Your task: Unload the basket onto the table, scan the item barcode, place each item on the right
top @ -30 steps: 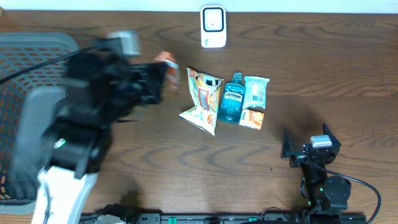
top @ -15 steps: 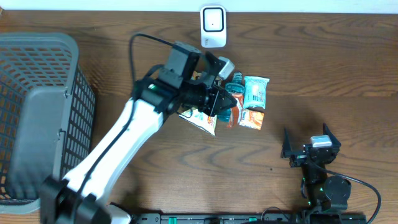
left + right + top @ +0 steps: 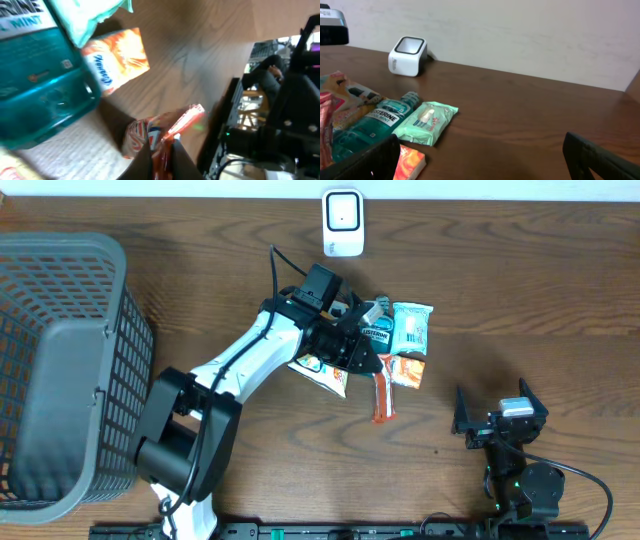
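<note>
My left gripper (image 3: 368, 363) is shut on a slim red and orange snack packet (image 3: 383, 398), which trails toward the table's front beside the item pile. In the left wrist view the packet (image 3: 167, 127) is pinched between my two dark fingers (image 3: 145, 161). The white barcode scanner (image 3: 342, 222) stands at the back edge, also in the right wrist view as a white scanner (image 3: 407, 49). My right gripper (image 3: 497, 420) rests open near the front right, nothing between its fingers (image 3: 366, 161).
The pile holds a teal mouthwash bottle (image 3: 376, 332), a green wipes pack (image 3: 411, 328), an orange packet (image 3: 406, 371) and a chips bag (image 3: 322, 368). A grey mesh basket (image 3: 60, 370) fills the left side.
My left arm has swung from beside the basket rightward over the pile, carrying the red packet, and the packet now hangs out toward the table's front.
</note>
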Robot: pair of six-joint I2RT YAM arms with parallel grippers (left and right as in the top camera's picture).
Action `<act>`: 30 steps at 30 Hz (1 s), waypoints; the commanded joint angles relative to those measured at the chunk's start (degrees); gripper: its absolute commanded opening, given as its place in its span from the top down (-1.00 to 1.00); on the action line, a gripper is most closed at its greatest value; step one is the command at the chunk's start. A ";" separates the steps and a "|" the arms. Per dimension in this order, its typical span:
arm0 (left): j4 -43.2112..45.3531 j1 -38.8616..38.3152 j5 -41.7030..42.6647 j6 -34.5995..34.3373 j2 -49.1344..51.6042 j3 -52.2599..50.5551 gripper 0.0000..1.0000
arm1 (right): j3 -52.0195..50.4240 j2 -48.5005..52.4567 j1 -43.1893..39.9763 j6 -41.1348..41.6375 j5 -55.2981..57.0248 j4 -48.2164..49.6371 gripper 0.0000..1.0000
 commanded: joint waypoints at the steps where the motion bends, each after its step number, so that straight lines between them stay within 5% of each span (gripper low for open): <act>1: 0.09 2.23 -5.49 4.07 -0.11 0.42 0.49 | -0.07 -0.24 0.20 -0.02 0.07 -0.22 -0.99; 14: 0.02 8.66 -28.59 1.55 -11.72 2.23 0.03 | -0.07 -0.24 0.20 -0.04 0.07 -0.22 -0.99; 22: 7.10 9.22 -54.21 1.44 -35.63 4.87 -0.88 | -0.07 -0.24 0.20 -0.02 0.07 -0.24 -0.98; 27: 18.58 9.22 -63.19 1.70 -45.97 4.87 -0.96 | -0.07 -0.24 0.20 -0.04 0.07 -0.22 -0.99; 30: 20.87 9.22 -65.53 7.98 -50.23 4.87 -0.96 | -0.07 -0.24 0.20 -0.04 0.07 -0.22 -0.99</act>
